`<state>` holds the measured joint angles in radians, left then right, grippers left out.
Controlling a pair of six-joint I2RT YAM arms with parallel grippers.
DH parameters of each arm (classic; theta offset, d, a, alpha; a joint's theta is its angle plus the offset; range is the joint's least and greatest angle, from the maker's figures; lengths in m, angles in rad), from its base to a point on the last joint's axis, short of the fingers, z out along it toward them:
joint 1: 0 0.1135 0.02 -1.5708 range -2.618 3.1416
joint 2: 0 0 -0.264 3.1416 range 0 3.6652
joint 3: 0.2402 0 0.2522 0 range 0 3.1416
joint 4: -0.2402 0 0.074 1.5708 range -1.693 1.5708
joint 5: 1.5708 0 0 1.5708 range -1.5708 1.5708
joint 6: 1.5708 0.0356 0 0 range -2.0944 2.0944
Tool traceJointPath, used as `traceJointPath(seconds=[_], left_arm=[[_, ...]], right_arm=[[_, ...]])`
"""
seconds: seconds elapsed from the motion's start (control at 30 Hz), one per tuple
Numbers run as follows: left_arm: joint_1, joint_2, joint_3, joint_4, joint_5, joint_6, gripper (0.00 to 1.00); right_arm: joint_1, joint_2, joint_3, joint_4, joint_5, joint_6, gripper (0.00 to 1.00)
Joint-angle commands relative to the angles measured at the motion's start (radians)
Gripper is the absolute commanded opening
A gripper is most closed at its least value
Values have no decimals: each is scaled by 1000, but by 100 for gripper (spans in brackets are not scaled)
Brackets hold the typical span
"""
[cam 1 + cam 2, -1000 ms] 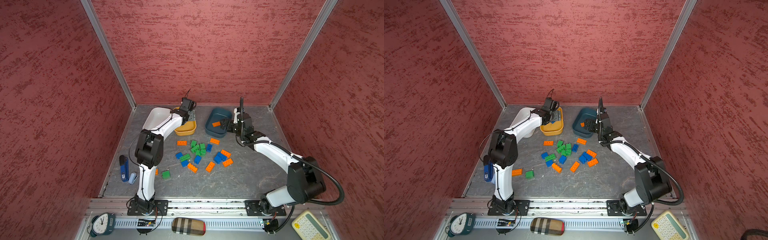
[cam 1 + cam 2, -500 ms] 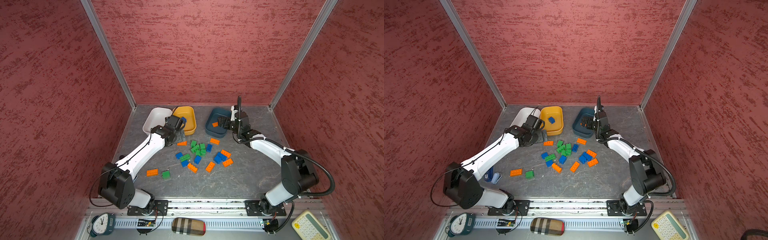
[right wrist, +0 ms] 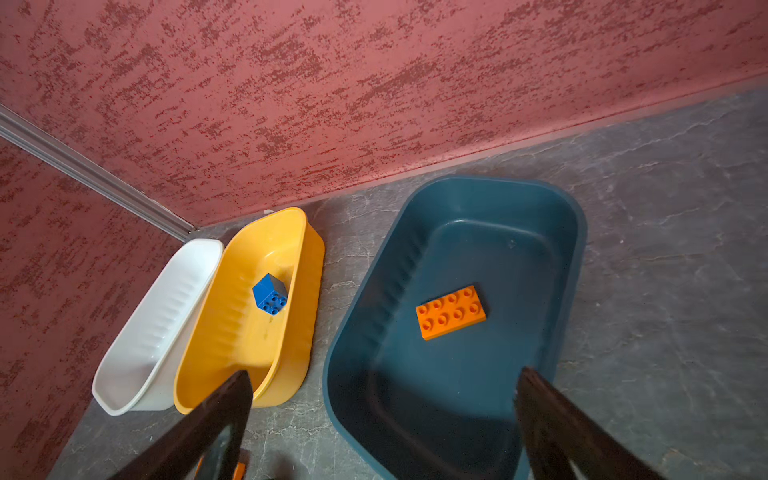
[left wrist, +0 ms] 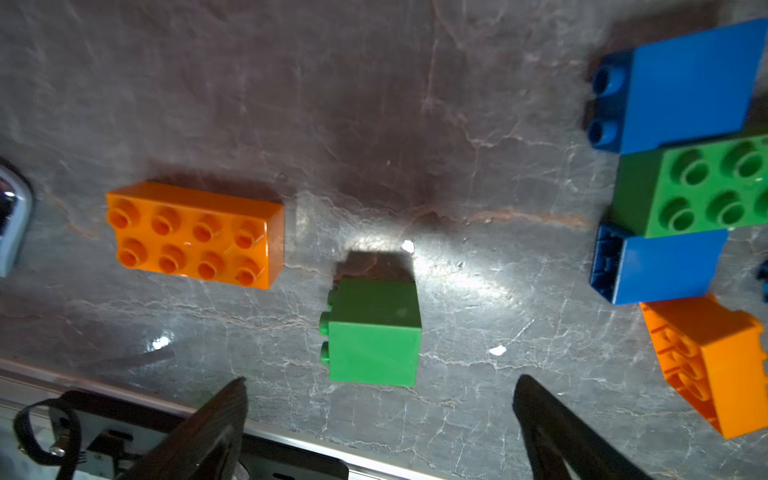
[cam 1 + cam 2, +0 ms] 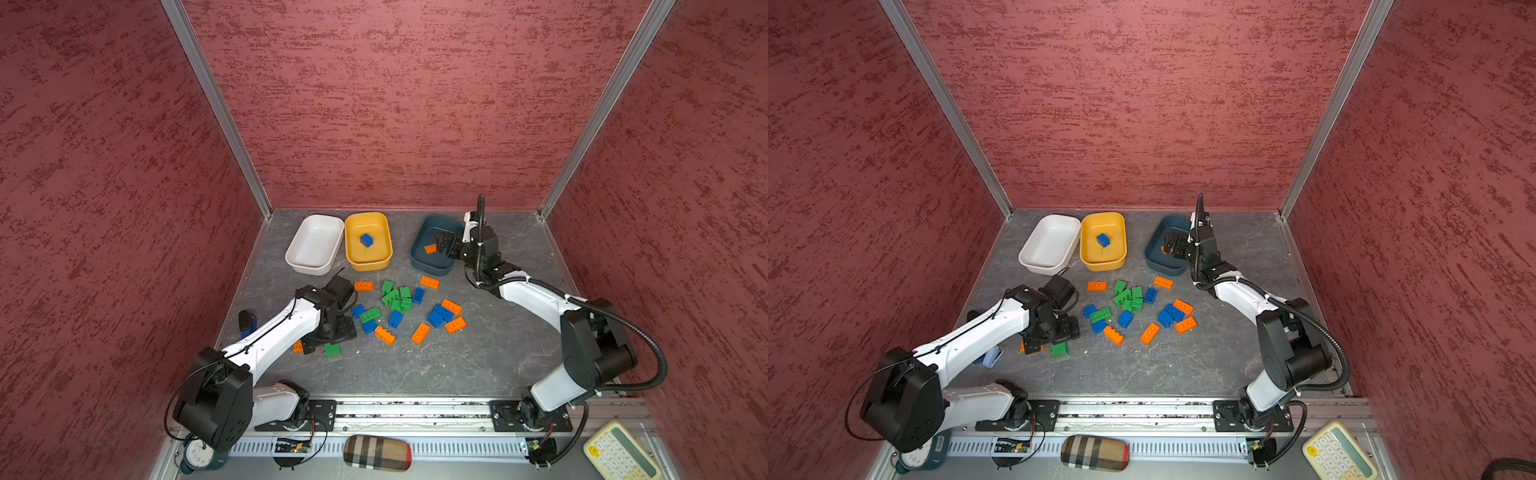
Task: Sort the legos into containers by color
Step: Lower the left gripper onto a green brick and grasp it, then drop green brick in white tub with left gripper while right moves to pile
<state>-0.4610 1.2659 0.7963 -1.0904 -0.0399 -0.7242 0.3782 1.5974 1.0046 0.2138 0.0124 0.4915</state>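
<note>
The left claw is spread wide and grips nothing. Its two dark fingers flank a green square brick that lies on its side, studs pointing sideways, glossy plastic. In a top view this claw sits left of centre, low over the bench, which is a grey slab with pale marble-like veins. Just beside the green brick lies an eight-stud orange brick, studs up.

The right claw is also spread and bare. It hangs over the near end of the teal tub, a smooth, rounded-rectangular shell with ribbed inner walls. An orange oblong brick lies flat on the tub's floor, studs up. In a top view the teal tub stands right of centre at the rear.

Left of it stands the yellow tub, holding one blue brick tipped on an edge. The white tub touches the yellow one on the left.

The loose bricks, green, blue and orange, lie scattered mid-frame between the two arms.

Along the lower edge are a plaid oblong case, a small clock at lower left and a cream calculator at lower right; their markings are too small to read. A blue-and-black stapler lies at the left edge of the bench.
</note>
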Motion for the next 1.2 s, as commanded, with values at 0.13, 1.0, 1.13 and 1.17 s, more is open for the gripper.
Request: traceJointPath(seconds=[0.13, 1.0, 1.13, 1.17], left_arm=[[0, 30, -100, 158, 53, -76, 89], [-53, 65, -128, 242, -5, -55, 43], [-53, 8, -100, 246, -15, -45, 38], [-51, -9, -84, 250, -17, -34, 37]], right_arm=[[5, 0, -11, 42, 28, 30, 99], [5, 3, -14, 45, 25, 47, 99], [5, 10, -12, 47, -5, 30, 99], [5, 10, -10, 47, -12, 28, 99]])
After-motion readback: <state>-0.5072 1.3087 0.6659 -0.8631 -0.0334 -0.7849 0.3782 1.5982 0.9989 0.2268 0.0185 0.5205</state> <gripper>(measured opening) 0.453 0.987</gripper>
